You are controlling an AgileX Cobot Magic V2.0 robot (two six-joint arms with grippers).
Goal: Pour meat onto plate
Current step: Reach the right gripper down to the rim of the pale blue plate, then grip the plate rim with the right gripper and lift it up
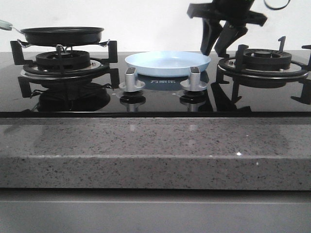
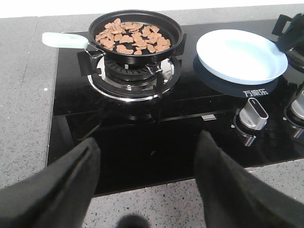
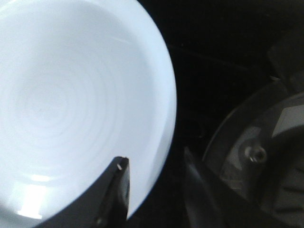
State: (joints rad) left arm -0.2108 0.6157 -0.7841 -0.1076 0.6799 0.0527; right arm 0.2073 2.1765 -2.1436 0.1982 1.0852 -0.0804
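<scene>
Starting at the left of our stove: the pan (image 1: 62,35) is black, round and shallow, sitting on the left burner (image 1: 62,60), a black cast grate over a shiny metal ring. Its pale mint handle (image 2: 64,40) sticks out away from the plate (image 1: 167,63), so the pan's long axis runs side to side along the hob. The meat (image 2: 132,37) is inside it, a loose flat layer of small reddish-brown chips with ragged edges; from the front the rim hides it.

Our left gripper (image 2: 147,185) hangs back over the front edge of the hob, its matte black fingers (image 2: 71,190) spread wide with nothing between them.

Middle of the hob: the plate, pale blue-white, glossy, wide and shallow with a raised rim, bare inside. It rests on the black glass (image 1: 160,99) just behind two silver knobs (image 1: 131,80).

Our right gripper (image 1: 221,41) hovers by the plate's right rim, fingers (image 3: 116,199) apart, one over the rim, not gripping. Right burner (image 1: 262,60) sits beside it.

The glass is mirror-shiny, set in speckled grey stone (image 1: 146,155), with a plain white wall (image 1: 146,19) behind.
</scene>
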